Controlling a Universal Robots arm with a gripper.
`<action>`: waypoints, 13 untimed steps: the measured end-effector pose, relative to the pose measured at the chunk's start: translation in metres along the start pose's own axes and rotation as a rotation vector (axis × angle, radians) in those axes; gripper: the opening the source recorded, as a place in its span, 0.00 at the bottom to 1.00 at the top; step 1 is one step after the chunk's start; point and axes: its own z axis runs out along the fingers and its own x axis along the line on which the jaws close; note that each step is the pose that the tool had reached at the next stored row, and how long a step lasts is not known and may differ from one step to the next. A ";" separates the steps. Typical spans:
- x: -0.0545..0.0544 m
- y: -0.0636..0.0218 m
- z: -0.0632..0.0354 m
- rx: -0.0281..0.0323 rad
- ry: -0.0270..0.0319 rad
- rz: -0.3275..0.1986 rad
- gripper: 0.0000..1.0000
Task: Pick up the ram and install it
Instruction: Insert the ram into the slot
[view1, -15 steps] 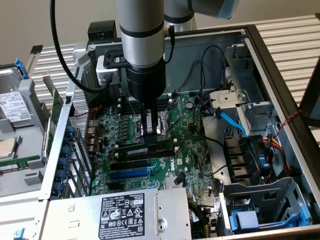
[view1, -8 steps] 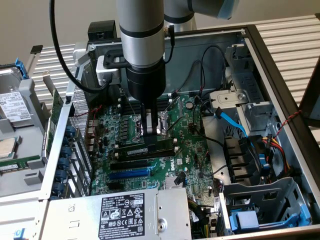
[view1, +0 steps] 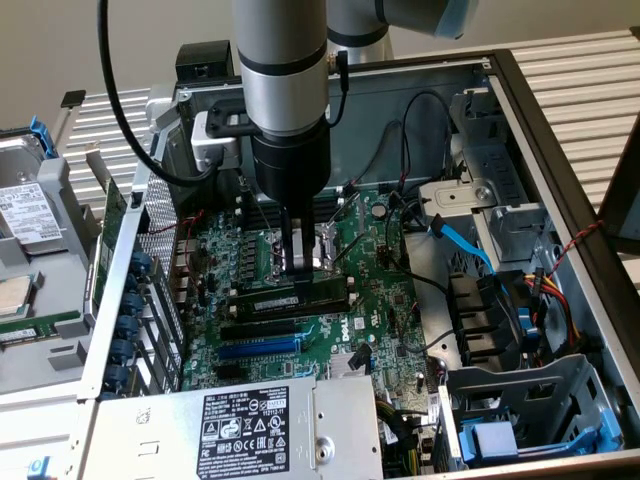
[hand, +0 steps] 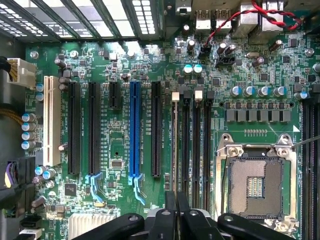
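Fingers (view1: 301, 268) pinch the ram (view1: 300, 297) — thin, dark-green stick.

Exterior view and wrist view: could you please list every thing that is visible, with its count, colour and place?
computer case: one, grey, open, fills exterior view
motherboard: one, green, inside the case
ram: one, dark green, on edge at the black memory slots
blue slot: one, blue, among black expansion slots
processor socket: one, silver, empty, beside memory slots
power supply: one, grey, low in exterior view
gripper: one, black, shut on the ram
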 end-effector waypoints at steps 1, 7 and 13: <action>0.000 0.0000 0.0000 0.0000 0.0000 0.000 0.12; 0.000 0.0002 -0.0001 0.0000 0.0001 0.000 0.12; 0.001 0.0003 0.0000 -0.0001 -0.0017 0.000 0.12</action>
